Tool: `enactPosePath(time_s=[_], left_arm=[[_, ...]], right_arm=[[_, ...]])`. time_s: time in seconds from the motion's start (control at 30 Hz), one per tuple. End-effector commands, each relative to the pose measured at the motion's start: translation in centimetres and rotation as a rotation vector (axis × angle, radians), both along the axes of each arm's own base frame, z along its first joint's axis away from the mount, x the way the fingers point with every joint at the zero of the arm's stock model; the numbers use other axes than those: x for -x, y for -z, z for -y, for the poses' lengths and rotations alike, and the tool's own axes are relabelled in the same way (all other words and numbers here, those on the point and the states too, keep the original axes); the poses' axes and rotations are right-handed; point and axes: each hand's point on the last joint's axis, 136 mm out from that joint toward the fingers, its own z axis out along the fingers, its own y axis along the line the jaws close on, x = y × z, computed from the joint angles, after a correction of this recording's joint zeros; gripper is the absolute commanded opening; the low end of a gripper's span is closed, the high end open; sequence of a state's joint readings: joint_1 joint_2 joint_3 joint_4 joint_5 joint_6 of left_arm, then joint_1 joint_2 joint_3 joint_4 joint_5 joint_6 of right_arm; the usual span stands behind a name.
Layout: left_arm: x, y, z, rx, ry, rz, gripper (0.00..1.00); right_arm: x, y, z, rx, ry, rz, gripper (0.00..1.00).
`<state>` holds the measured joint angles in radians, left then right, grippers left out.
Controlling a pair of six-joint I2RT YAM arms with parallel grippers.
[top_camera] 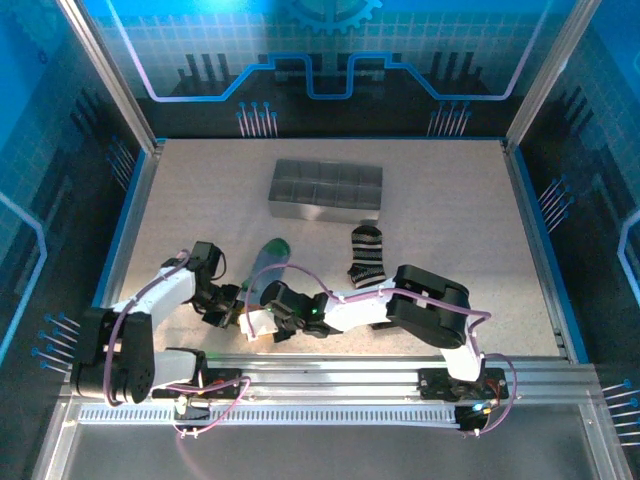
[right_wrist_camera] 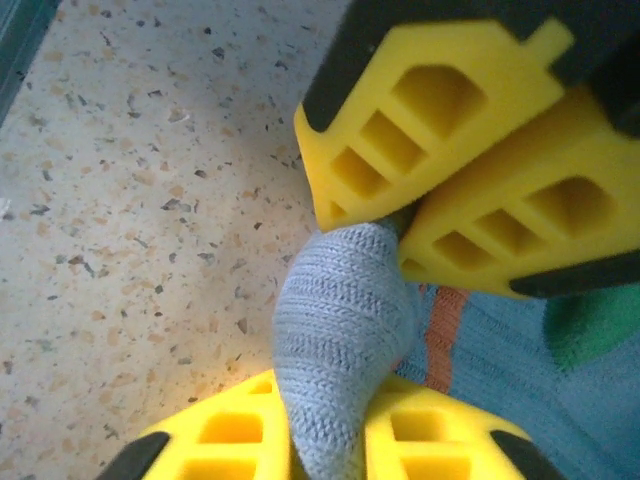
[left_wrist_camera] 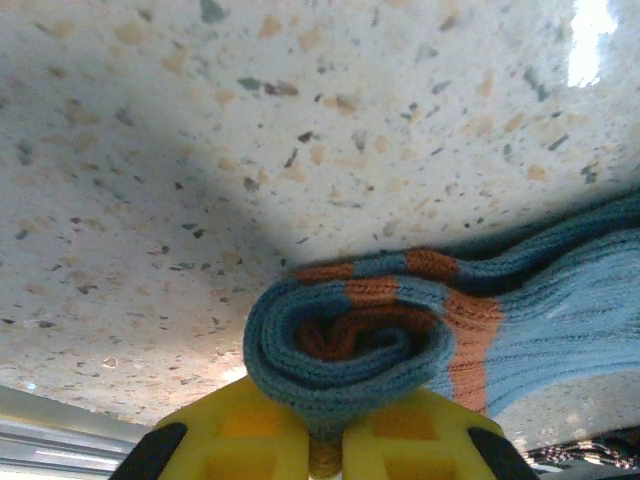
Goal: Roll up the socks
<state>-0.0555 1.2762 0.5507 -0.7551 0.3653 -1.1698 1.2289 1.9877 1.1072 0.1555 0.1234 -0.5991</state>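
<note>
The grey-blue sock [left_wrist_camera: 345,345], its orange-banded end rolled tight, lies near the tabletop's [top_camera: 460,230] near edge, clamped by both the left pincer [left_wrist_camera: 325,438] and the right pincer [right_wrist_camera: 325,432]. The striped sock [top_camera: 365,255] lies apart beyond it, and the compartment tray [top_camera: 326,190] sits farther back with open tabletop on either side.

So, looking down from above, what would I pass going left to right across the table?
Left arm's base → grey-blue sock → black-and-white striped sock → right arm's base. The grey tray behind spans both socks, so it has no clear place in the order.
</note>
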Motion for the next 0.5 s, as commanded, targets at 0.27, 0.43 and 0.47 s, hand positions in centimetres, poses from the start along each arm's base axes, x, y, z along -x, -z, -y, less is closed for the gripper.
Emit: enactPosePath(time_s=[0.27,0.43,0.47], left_arm=[[0.0,-2.8,-1.6,-0.102,-0.052,0.105,0.50],[0.7,-3.2,-2.3,-0.135,-0.066,0.115,0.62],[0.6,-3.3,-2.4,-0.135,-0.074,0.137,0.62]], right_arm=[[0.8,3.2,2.0,0.079,0.137,-0.422,0.00],[0.8,4.0,2.6,0.088,0.200,-0.554,0.00],[0.6,4.1,2.6,0.082,0.212,-0.581,0.00]])
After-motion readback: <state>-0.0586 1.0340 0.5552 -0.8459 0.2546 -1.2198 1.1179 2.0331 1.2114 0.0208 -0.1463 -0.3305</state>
